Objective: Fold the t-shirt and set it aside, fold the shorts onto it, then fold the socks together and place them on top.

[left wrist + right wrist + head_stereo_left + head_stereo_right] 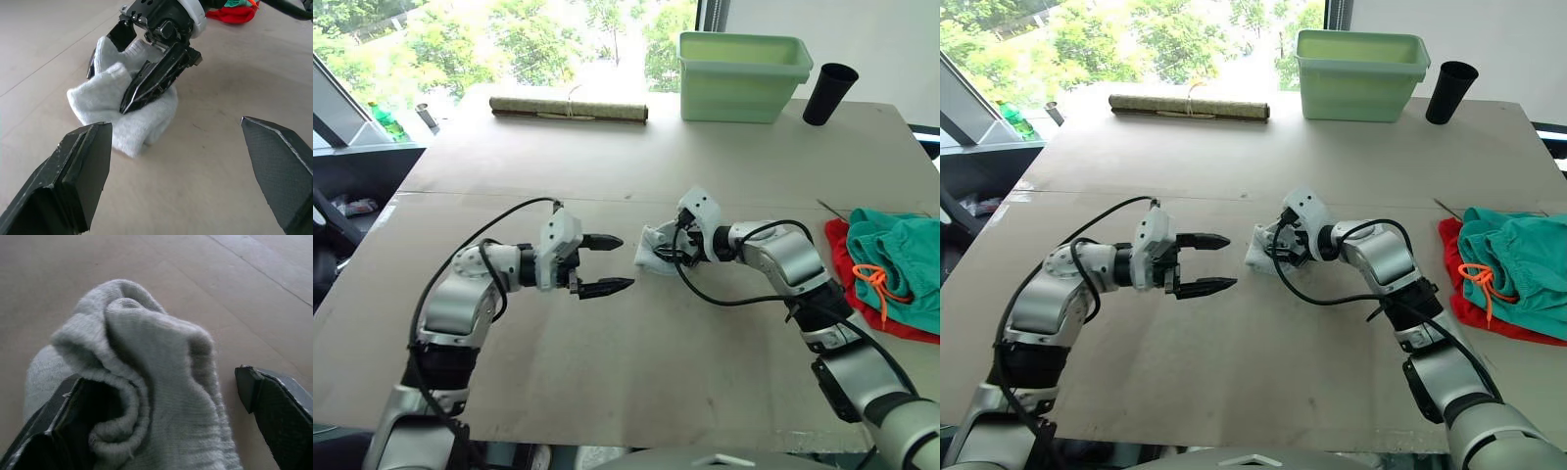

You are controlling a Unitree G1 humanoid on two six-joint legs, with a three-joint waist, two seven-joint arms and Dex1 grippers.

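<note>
The light grey socks [652, 258] lie in one bunched bundle at the middle of the table. My right gripper [663, 251] stands open around them, one finger tucked under a fold and the other beside the bundle [146, 333]. A short way to the left, my left gripper [626, 262] points at the socks [142, 129], open and holding nothing. At the right edge the teal shorts [901, 257], with their orange drawstring [876, 284], lie on top of the red t-shirt [838, 250], which shows as a rim beneath them.
At the far edge of the table stand a pale green bin [744, 83] and a black cup [828, 93]. A rolled mat [568, 109] lies to their left. A seam [509, 196] runs across the table behind my arms.
</note>
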